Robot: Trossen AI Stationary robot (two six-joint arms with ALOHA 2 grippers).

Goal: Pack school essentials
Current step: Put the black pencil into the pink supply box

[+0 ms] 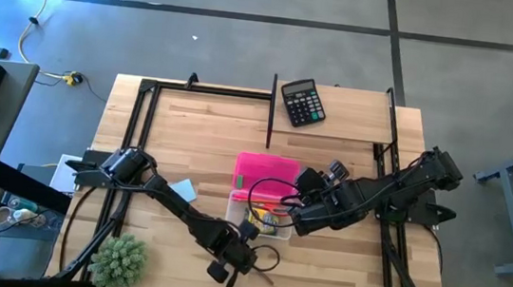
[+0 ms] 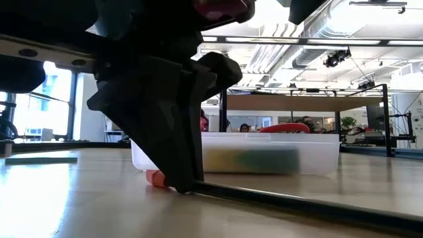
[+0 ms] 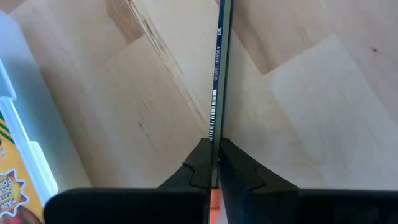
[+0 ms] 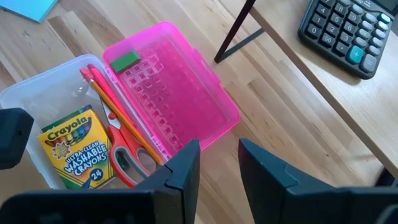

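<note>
My left gripper stands near the table's near edge, in front of the box, and is shut on a thin dark pencil. A clear box with an open pink lid holds the yellow-green crayon box, red-handled scissors and an orange pencil. A small green eraser lies on the lid. The light-blue sticky-note pad lies flat, left of the box. My right gripper is open, hovering by the box's right side. My left gripper pinches the dark pencil between its two fingertips near its pink eraser end. The fingers come from above, pointing down, across the pencil. The long shaft runs nearly level along the tabletop; whether it rests on the wood I cannot tell.
A black calculator sits at the far edge. A spiky green plant ball sits at the near left corner. Black frame rails cross the far half of the table. Bare wood lies right of my left gripper.
</note>
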